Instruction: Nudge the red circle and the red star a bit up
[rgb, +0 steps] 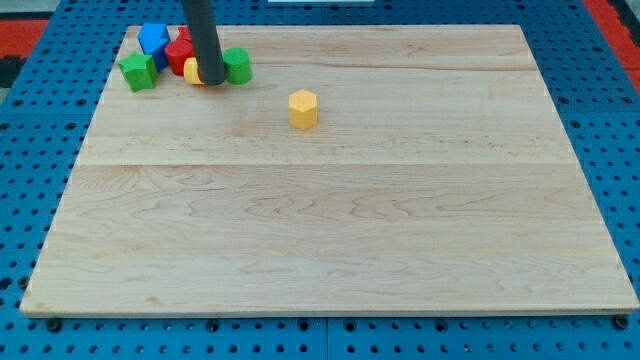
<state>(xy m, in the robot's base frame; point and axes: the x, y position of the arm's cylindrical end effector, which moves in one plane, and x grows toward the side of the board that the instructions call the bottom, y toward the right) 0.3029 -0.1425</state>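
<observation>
Nearest me, the wooden board (330, 240) carries only a yellow hexagon block (303, 108), well apart from the cluster at the far left corner. There, my tip (214, 81) sits at the cluster's near edge, touching a yellow block (191, 70) beside the green cylinder (238, 65), with a green block (137, 71) further left. No jaws exist on this rod. Behind the rod, red pieces (179, 54), circle or star I cannot tell, lie by a blue block (152, 39). They already crowd the far edge, so I judge little nudging remains.
</observation>
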